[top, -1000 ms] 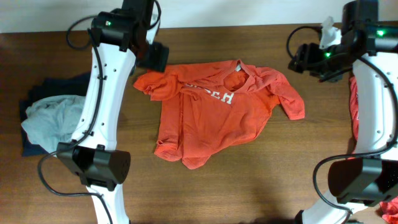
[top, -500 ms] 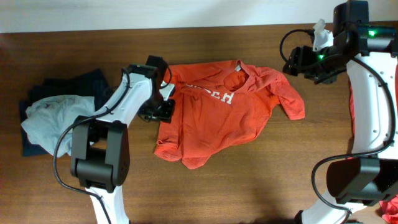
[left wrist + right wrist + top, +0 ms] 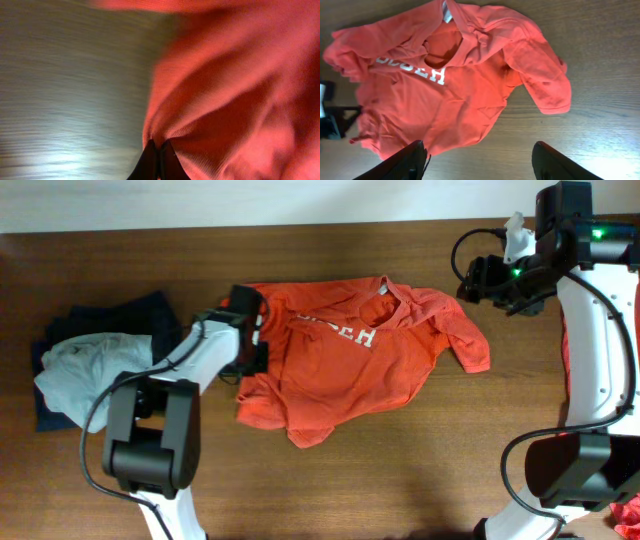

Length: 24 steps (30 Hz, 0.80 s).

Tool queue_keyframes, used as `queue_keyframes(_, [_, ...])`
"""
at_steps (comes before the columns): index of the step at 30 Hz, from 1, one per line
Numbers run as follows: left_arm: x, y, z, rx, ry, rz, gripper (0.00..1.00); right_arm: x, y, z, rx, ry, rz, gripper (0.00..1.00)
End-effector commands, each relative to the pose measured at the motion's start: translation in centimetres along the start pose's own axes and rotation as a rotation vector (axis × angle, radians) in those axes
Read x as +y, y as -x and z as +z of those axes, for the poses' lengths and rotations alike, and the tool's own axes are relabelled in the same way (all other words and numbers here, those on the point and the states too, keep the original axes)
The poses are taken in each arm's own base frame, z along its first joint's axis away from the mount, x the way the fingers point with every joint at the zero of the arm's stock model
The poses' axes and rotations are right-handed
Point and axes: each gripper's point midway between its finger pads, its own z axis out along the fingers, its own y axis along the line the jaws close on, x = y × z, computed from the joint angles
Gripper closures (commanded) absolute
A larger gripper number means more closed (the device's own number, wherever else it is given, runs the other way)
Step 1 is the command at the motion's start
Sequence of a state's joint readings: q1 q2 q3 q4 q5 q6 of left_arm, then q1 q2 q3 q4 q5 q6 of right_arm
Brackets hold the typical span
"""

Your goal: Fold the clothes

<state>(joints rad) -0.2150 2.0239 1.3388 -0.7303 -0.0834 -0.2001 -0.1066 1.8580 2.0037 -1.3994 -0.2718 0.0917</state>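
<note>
The orange-red T-shirt [image 3: 350,365] lies rumpled in the middle of the bench [image 3: 400,485], bunched along the edge where the left jaws are clenched on a thin pinch of its fabric. So small a bite may slip under a pull, or drag the whole shirt askew, since the right jaws hang released, clear of the cloth, pinning nothing.

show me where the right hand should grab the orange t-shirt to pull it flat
Pinch the hem of the sleeve that sticks out flat towards the right hand, coming down from the right side. The left hand pinches the opposite edge of the orange T-shirt, so pulling there would likely spread it.
</note>
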Motion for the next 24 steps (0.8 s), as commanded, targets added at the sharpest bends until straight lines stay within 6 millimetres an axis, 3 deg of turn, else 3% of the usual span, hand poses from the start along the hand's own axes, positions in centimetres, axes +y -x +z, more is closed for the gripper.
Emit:
queue_keyframes(1, [8.1,-0.5,2.6,0.015,0.201,-0.203,0.99,-1.2,-1.0,1.1,0.039,-0.051,0.000,0.23])
queue_keyframes(4, [9.7,1.3,1.9,-0.020,0.175,-0.234,1.00,-1.9,-2.4,3.2,0.094,-0.056,0.014,0.21])
queue_keyframes(9, [9.7,5.6,-2.0,-0.080,0.095,-0.166,0.94,-3.9,-5.5,8.4,0.183,-0.067,0.054,0.20])
queue_keyframes(14, [9.7,8.8,-9.0,-0.135,0.086,-0.140,0.75,-5.5,-8.4,12.5,0.227,-0.071,0.099,0.20])
queue_keyframes(18, [9.2,8.9,-13.5,-0.142,0.053,-0.134,0.66,-7.4,-8.9,14.2,0.193,-0.156,0.180,0.20])
queue_keyframes(24, [5.8,7.0,-17.3,-0.133,-0.097,0.001,0.67,-10.5,-9.8,15.9,0.147,-0.295,0.221,0.15])
